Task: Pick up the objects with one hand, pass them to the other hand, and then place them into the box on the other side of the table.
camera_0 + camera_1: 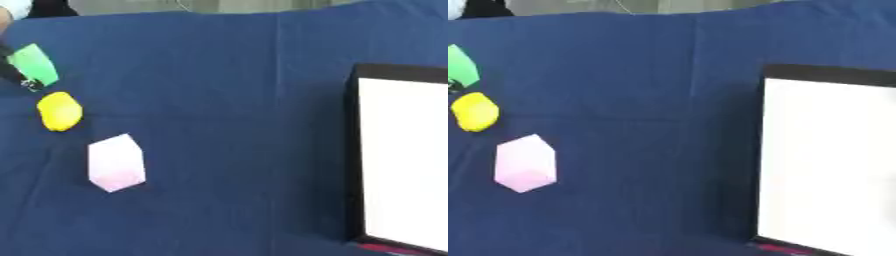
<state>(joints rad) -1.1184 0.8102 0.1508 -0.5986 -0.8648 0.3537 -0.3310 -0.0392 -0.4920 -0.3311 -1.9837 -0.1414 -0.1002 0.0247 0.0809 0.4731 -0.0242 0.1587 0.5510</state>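
Dark blue cloth [227,75] covers the whole table in front of you, lying in soft folds and running up to a pale strip of background at the far edge.

On your right sits the box [353,150], a dark-walled tray with a bright white floor; its near left corner shows a small patch of red. Nothing lies inside the part of it you can see.

Your three objects are lined up on the left side, well apart from the box. Farthest away, close to the left edge, is a green block [35,64]. A thin dark piece [17,76] crosses its lower left side; it is your left gripper. Just nearer than the green block lies a yellow lump [59,111], rounded like a lemon. Nearer again and a little to the right rests a pale pink block [115,162], faceted, with a flat top face and a slanted lower end. All three lie on the cloth, none touching another.

Your right hand shows in neither view, so you cannot tell whether its fingers are released, clenched or grasping anything.
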